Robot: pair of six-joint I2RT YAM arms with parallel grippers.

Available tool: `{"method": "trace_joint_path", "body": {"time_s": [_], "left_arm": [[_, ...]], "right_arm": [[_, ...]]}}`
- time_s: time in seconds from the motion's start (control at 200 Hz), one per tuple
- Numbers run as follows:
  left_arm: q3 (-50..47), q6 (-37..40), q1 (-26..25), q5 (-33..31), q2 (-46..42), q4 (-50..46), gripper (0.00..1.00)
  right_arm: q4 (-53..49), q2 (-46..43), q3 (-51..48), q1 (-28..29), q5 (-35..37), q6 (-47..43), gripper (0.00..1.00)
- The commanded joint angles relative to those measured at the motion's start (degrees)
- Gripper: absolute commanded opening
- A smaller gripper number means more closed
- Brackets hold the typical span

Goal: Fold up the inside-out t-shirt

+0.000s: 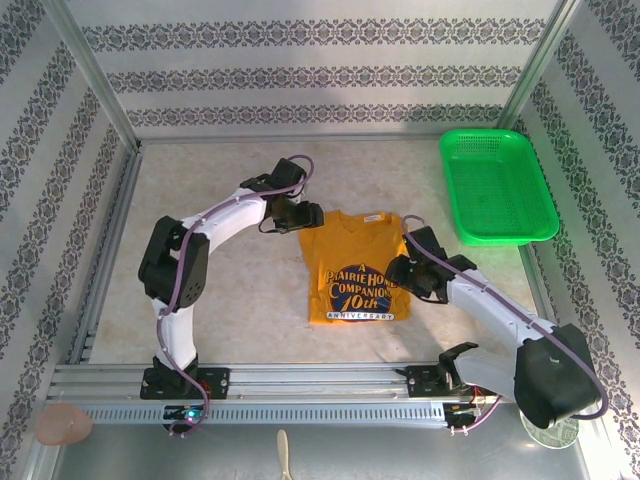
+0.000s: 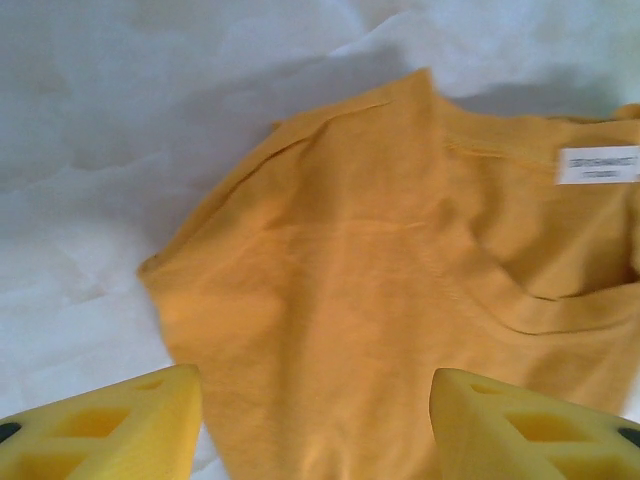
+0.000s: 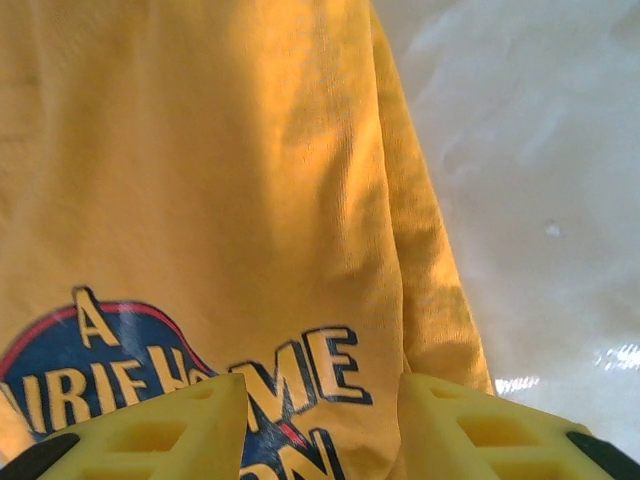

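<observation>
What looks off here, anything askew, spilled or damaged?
Nothing stands out. The t-shirt lies flat between the arms, print up, with no tears or stains visible; only soft creases at the shoulder near the left gripper. The green basket sits upright at the far right corner.

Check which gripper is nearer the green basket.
Right. The right gripper is over the shirt edge facing the basket; the left gripper is at the shirt's opposite shoulder, with the whole shirt between it and the basket.
</observation>
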Motion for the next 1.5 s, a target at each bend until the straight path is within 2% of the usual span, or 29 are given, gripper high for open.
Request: {"method": "trace_joint_path", "body": {"time_s": [0.0,0.435,0.545,0.605,0.679,0.729,0.854,0.964,1.094,1.254,1.384,1.494], "left_arm": [[4.61,3.42,-0.19,-1.73,2.91,-7.05,0.62],[12.91,3.33,-0.84,0.79,12.24,-7.05,0.59],[15.57,3.43,-1.19,1.52,14.96,-7.92,0.53],[16.54,3.62,-1.28,1.86,15.99,-8.29,0.47],[17.0,3.84,-1.36,1.45,16.08,-8.42,0.23],[16.93,4.03,-1.45,0.8,15.29,-8.12,0.14],[17.44,4.71,-1.45,-0.26,12.9,-8.56,0.0],[16.76,4.19,-1.5,0.71,10.15,-7.22,0.0],[13.11,1.78,-1.46,4.2,6.17,-1.28,0.0],[5.64,-3.19,-1.45,9.74,1.26,10.6,0.0],[-2.32,-9.5,-1.21,16.29,-0.97,25.92,0.0],[-8.32,-17.86,-0.13,23.03,0.27,42.34,0.0]], "right_arm": [[2.35,1.65,-2.06,1.09,0.88,2.11,0.45],[6.54,8.73,-3.76,1.8,1.84,4.97,0.45],[6.72,9.56,-3.85,1.75,2.05,5.62,0.46],[6.67,9.72,-3.84,1.75,2.22,5.81,0.46],[6.59,9.85,-3.89,1.76,2.42,5.95,0.46],[6.59,9.94,-3.91,1.77,2.53,6.04,0.46],[6.5,10.78,-3.9,1.77,2.94,6.15,0.46],[6.58,11.58,-3.94,1.77,3.0,6.3,0.46],[6.59,12.05,-4.06,1.75,3.19,6.5,0.46],[6.57,12.18,-4.29,1.76,3.47,6.79,0.46],[6.51,12.48,-4.11,1.76,3.55,6.72,0.46],[6.42,12.9,-3.77,1.81,3.47,6.7,0.47]]}}
